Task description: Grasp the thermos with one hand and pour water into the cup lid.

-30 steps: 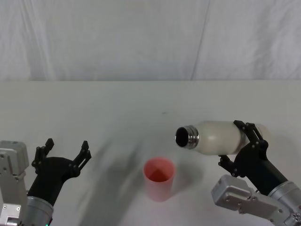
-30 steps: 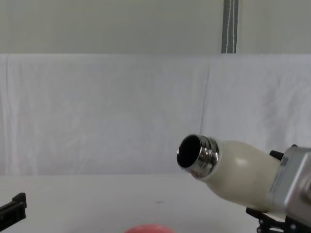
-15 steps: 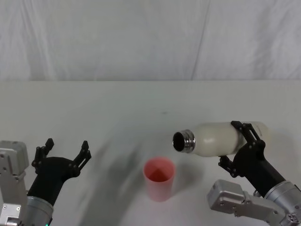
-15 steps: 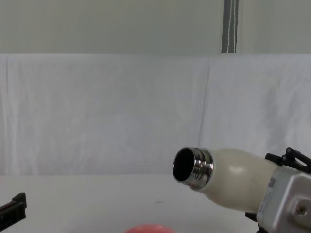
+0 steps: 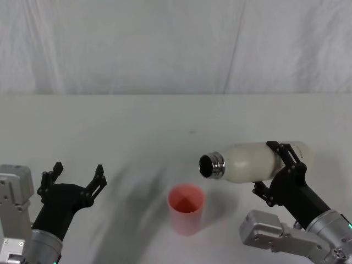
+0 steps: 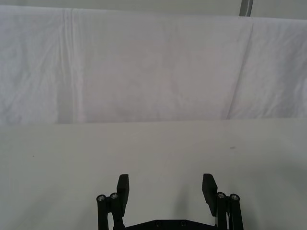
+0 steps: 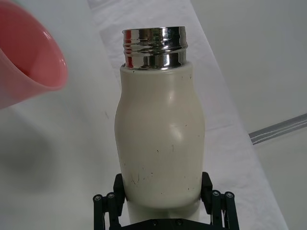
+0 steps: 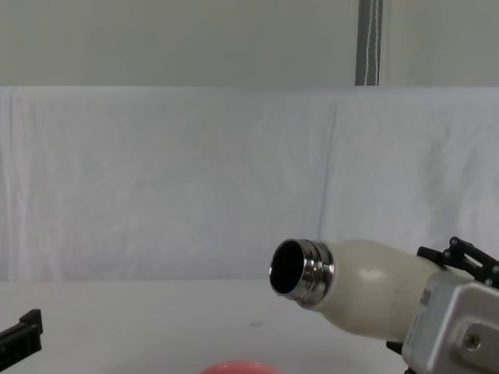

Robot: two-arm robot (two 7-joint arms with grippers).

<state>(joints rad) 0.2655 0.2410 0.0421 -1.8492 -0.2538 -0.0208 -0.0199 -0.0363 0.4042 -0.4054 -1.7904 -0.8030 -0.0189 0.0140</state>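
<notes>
Thermos, tall cream-white speckled bottle with threaded steel neck: held off table, near horizontal, long axis running right to left, mouth just short of and above cup. Left black gripper parked low at near-left, fingers spread, empty. Small pink-red round cup lid upright at centre. Right black gripper clamped around thermos body, nearer arm. Needs slight leftward shift, further tip.

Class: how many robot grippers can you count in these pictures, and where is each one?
2. The left gripper hovers open at the table's near left. The right gripper at the near right holds the thermos tipped toward the cup lid.
</notes>
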